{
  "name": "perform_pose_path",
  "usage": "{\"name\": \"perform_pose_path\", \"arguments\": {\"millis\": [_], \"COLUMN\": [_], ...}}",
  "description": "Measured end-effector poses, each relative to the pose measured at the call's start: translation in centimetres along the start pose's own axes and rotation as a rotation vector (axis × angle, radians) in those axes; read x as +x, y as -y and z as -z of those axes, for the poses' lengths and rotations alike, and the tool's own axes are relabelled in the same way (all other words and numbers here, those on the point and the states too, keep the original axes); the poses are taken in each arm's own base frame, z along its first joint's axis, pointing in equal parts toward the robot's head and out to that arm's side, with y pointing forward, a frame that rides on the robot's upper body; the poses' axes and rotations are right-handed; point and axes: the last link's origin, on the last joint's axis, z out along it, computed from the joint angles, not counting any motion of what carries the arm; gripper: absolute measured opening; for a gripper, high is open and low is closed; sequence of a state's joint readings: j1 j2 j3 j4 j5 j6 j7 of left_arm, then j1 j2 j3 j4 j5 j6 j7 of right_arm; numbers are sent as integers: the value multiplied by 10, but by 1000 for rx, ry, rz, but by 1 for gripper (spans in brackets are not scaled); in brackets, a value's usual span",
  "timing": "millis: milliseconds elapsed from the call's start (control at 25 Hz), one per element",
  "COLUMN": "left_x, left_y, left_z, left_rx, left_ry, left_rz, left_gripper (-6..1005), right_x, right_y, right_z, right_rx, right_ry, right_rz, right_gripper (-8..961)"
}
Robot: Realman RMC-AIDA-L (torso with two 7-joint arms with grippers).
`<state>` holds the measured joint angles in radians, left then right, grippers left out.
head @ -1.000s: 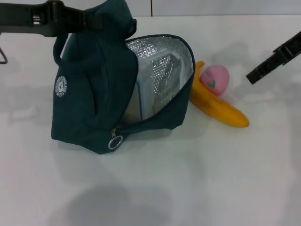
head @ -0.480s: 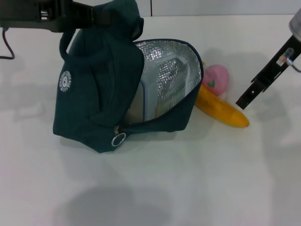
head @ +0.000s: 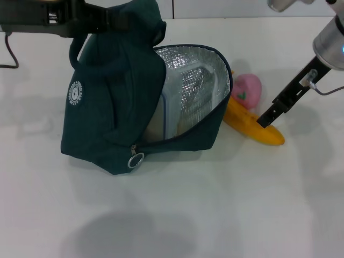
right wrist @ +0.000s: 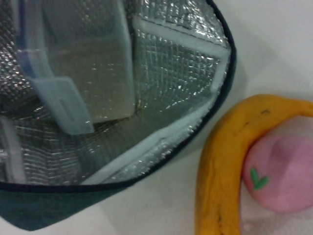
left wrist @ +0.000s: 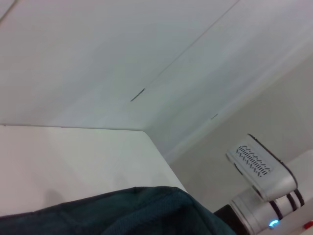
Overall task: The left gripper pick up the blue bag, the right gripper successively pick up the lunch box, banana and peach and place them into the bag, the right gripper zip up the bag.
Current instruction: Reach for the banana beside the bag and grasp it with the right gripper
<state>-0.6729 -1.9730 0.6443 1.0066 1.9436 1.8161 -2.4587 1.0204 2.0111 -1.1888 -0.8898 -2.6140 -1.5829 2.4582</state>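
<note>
The blue bag (head: 107, 107) hangs by its top from my left gripper (head: 115, 19), which is shut on the fabric at the upper left; its base rests on the table. The mouth gapes to the right and shows a silver lining. Inside stands the clear lunch box (head: 183, 102), which also shows at the upper left of the right wrist view (right wrist: 88, 73). The banana (head: 252, 126) lies on the table just right of the mouth, with the pink peach (head: 246, 90) behind it. My right gripper (head: 266, 119) is low over the banana's middle. The banana (right wrist: 220, 161) curves around the peach (right wrist: 281, 171).
The bag's zipper pull (head: 135, 159) hangs at the lower front corner. A dark cable (head: 6, 48) lies at the far left. The white table (head: 215, 215) stretches in front. The right arm's housing (left wrist: 264, 171) shows beyond the bag fabric (left wrist: 122, 213).
My right gripper has come down and to the left, from the far right edge to just over the banana. The bag shifted slightly right, then held still.
</note>
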Motion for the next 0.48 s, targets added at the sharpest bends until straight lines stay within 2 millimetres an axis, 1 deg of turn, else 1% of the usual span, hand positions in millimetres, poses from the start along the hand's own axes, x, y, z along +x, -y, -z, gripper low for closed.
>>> {"name": "perform_pose_path", "arguments": {"millis": [120,480], "left_x": [-1,0], "left_y": [1,2], "left_z": [-1,-2], "left_rx": [-7,-11], "left_ry": [3,6], "left_rz": [4,1], "left_gripper": [31,31], "right_x": [2,9], "right_y": [2,2], "right_z": [-6,-23], "right_rx": [19,-10], "right_ry": [11,50], "right_rz": [5,45], "right_gripper": [699,695]}}
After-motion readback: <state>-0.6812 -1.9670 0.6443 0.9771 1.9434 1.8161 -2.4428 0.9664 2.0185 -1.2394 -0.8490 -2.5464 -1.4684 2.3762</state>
